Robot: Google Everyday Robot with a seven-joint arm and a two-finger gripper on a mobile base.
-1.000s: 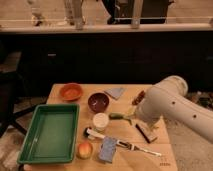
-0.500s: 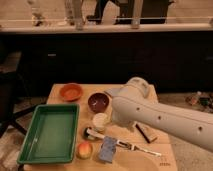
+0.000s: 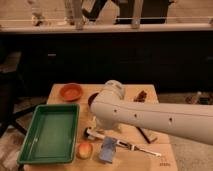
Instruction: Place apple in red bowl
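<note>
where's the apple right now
The apple sits on the table's near edge, between the green tray and a blue sponge; the gripper is hidden behind the arm.

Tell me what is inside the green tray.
The green tray looks empty: only its bare floor shows. The apple lies outside, by its near right corner. The tool is out of view, hidden behind the white arm.

green tray (image 3: pixel 50 131) beside blue sponge (image 3: pixel 108 150) on table (image 3: pixel 165 159).
</note>
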